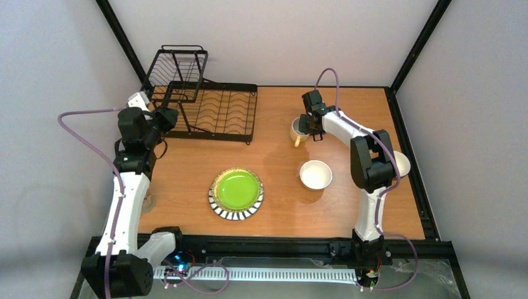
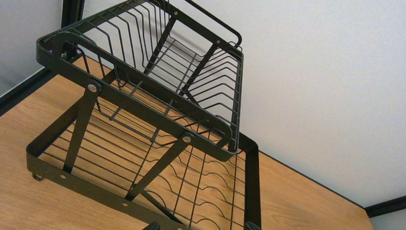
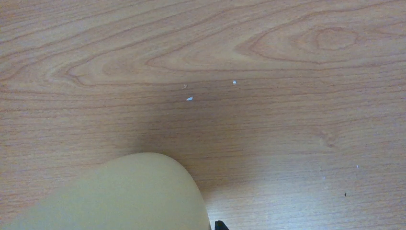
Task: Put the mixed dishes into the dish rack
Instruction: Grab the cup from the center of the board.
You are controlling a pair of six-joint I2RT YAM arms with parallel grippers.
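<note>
Apparently the right pincer (image 1: 309, 128) meets the mug (image 1: 298, 132) to lift it, grip unclear; left pincer (image 1: 169, 116) open by the rack (image 1: 218, 113).

Green plate (image 1: 236, 190) centre; white bowl (image 1: 315, 174), cream mug (image 1: 299, 131) right; black rack (image 1: 218, 109) far-left.

The 2 arms are built alike. The left arm (image 1: 124, 205) and the right arm (image 1: 372, 212) each have smooth white tubular links joined by blocky black joint housings. Each stands on a black mount: the left base (image 1: 118, 274) looks about as big as the right base (image 1: 367, 249). A thin lilac left cable (image 1: 80, 132) runs outside its arm in a wide loop, and a matching right cable (image 1: 328, 73) curves above the other. Toward their tips both arms turn black, and a small white block (image 1: 138, 99) sits near the left tip.
</note>
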